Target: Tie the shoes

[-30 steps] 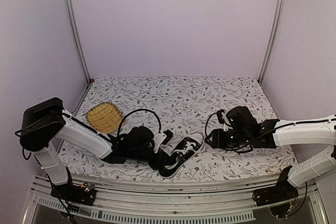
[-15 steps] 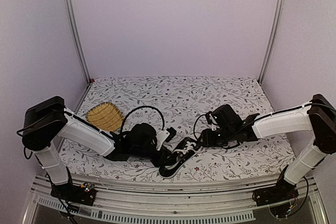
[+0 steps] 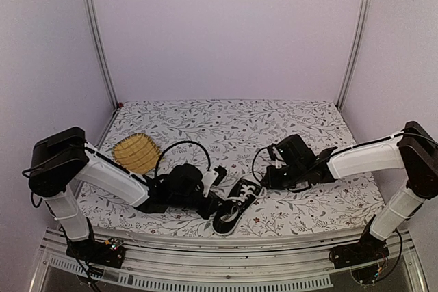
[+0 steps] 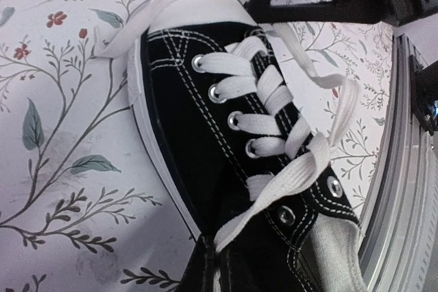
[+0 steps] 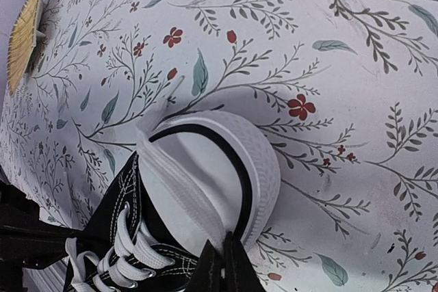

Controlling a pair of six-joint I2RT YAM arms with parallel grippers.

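Note:
The shoe (image 3: 235,208) is a small black canvas sneaker with white laces, lying near the front of the floral table with its toe pointing back-right. My left gripper (image 3: 213,203) sits at its ankle side. In the left wrist view the shoe (image 4: 185,100) fills the frame, and the left gripper (image 4: 213,270) is shut on a white lace end (image 4: 274,193) that crosses the top eyelets. My right gripper (image 3: 264,184) is at the toe. In the right wrist view the right gripper (image 5: 223,264) is shut on the other lace end (image 5: 179,184), which lies over the white toe cap (image 5: 263,162).
A yellow woven mat (image 3: 135,152) lies at the back left, also in the right wrist view as the mat (image 5: 24,32). The floral table cover (image 3: 274,128) ends at a metal rail (image 3: 239,275) close behind the shoe's heel. Purple walls enclose the table.
My right gripper has moved left to the shoe's toe. Both grippers have gone from open to shut on lace ends. The shoe has shifted slightly.

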